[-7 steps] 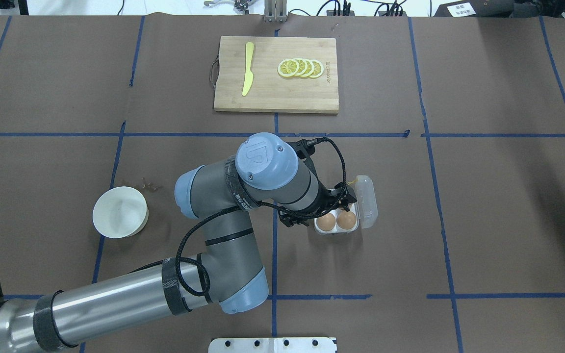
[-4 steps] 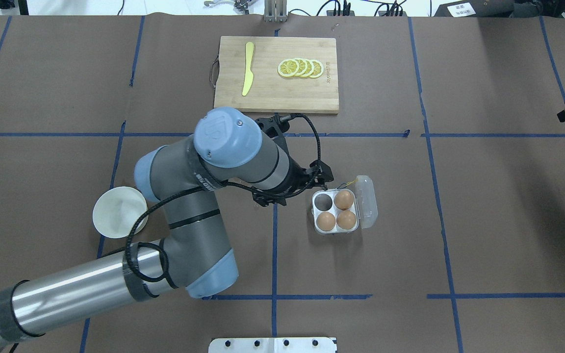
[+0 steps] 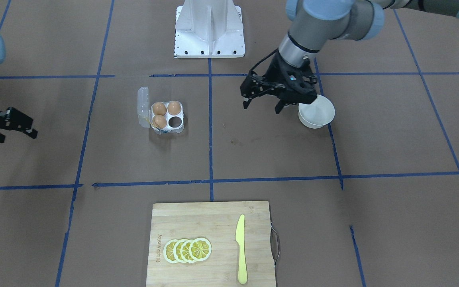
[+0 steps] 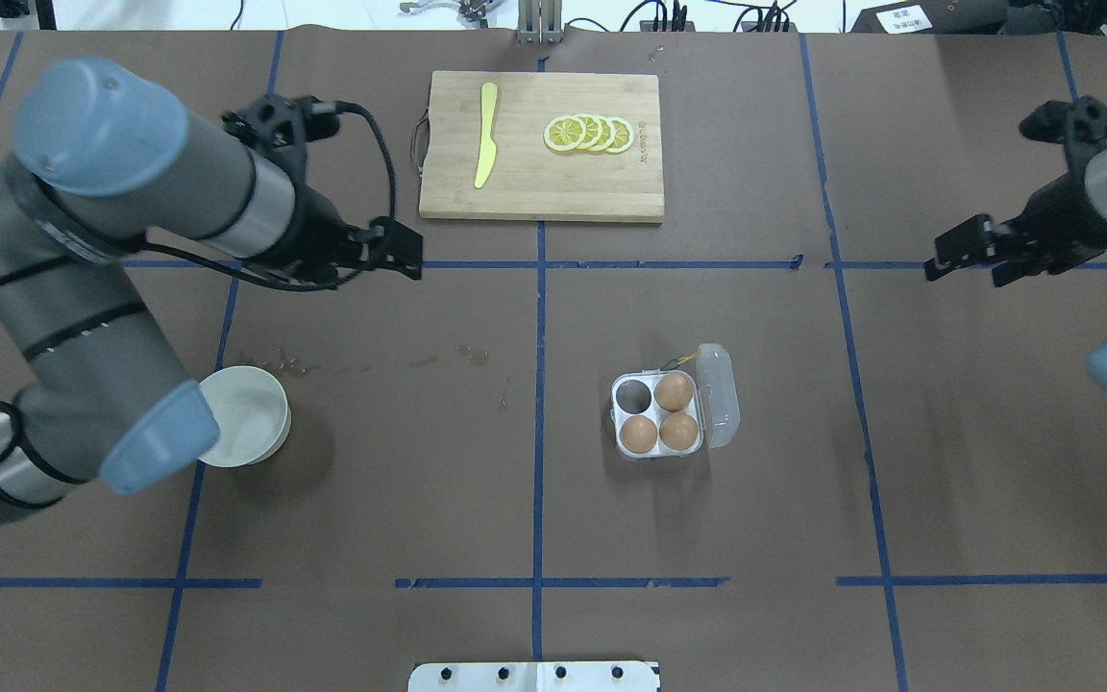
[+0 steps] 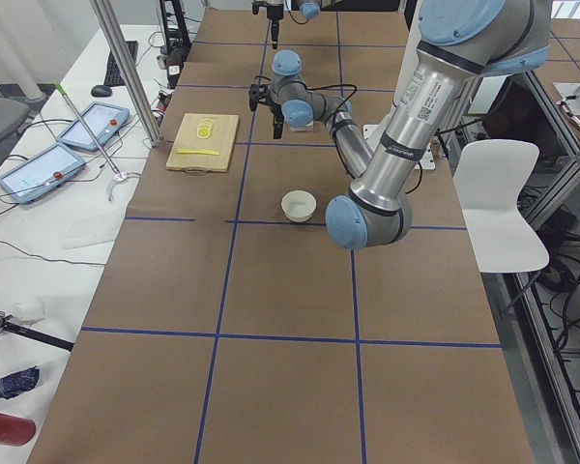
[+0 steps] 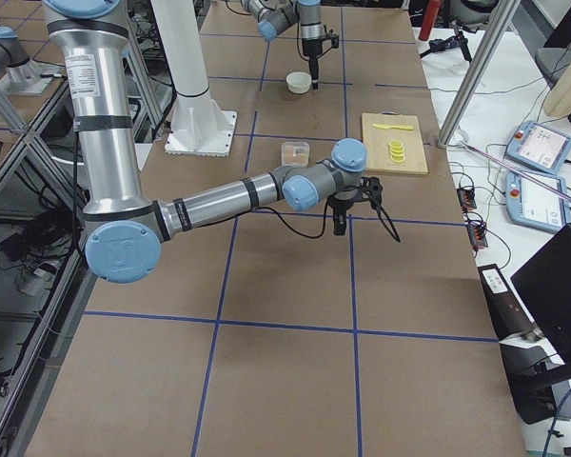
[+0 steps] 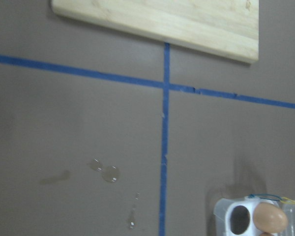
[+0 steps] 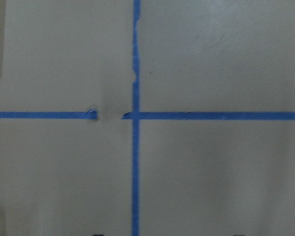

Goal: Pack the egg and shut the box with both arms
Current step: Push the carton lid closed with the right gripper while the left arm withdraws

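The clear egg box (image 4: 661,450) stands right of the table's middle with its lid (image 4: 719,394) open to the right. Three orange-brown eggs (image 4: 675,391) fill three cells, and the far-left cell (image 4: 632,394) is empty. The box also shows in the front view (image 3: 179,128) and at the bottom right of the left wrist view (image 7: 221,216). My left gripper (image 4: 400,252) (image 3: 17,135) is open and empty, far left of the box and above the table, as the front view (image 3: 261,108) also shows. My right gripper (image 4: 967,269) is open and empty, far right of the box.
A white bowl (image 4: 246,415) sits at the left, partly under my left arm's elbow. A wooden cutting board (image 4: 541,183) at the far middle carries lemon slices (image 4: 590,133) and a yellow knife (image 4: 485,135). The white robot base (image 3: 209,30) stands at the near edge.
My left gripper has drawn away from the box, swinging left and farther back. A third egg now shows in the box. My right gripper has come into view from the right.
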Action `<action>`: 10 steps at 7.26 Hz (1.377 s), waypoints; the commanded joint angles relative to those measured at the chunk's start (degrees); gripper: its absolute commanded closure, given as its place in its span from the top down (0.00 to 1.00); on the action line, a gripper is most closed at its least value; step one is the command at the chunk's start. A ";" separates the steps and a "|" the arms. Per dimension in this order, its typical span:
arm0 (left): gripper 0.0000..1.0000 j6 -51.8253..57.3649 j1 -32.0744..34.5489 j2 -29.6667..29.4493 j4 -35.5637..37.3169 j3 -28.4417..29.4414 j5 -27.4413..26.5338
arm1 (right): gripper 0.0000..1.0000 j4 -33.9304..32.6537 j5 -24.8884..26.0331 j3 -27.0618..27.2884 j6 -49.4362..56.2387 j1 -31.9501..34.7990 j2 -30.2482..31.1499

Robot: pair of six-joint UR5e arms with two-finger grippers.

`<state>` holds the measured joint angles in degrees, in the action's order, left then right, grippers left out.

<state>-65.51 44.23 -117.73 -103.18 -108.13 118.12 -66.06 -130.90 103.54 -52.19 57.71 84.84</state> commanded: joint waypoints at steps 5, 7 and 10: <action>1.00 32.80 18.25 14.89 0.09 -0.15 8.09 | 0.00 14.03 13.01 2.89 -23.83 -20.86 -3.09; 1.00 32.82 18.26 14.81 0.00 0.11 8.09 | 0.00 12.81 15.83 2.54 -27.75 -24.28 -8.68; 1.00 32.99 18.35 14.98 0.09 0.11 8.09 | 0.00 7.00 16.50 3.76 -29.20 -25.83 -13.75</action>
<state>-32.63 62.51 -102.82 -103.10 -108.08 126.21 -57.93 -112.09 106.50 -81.52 30.27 71.57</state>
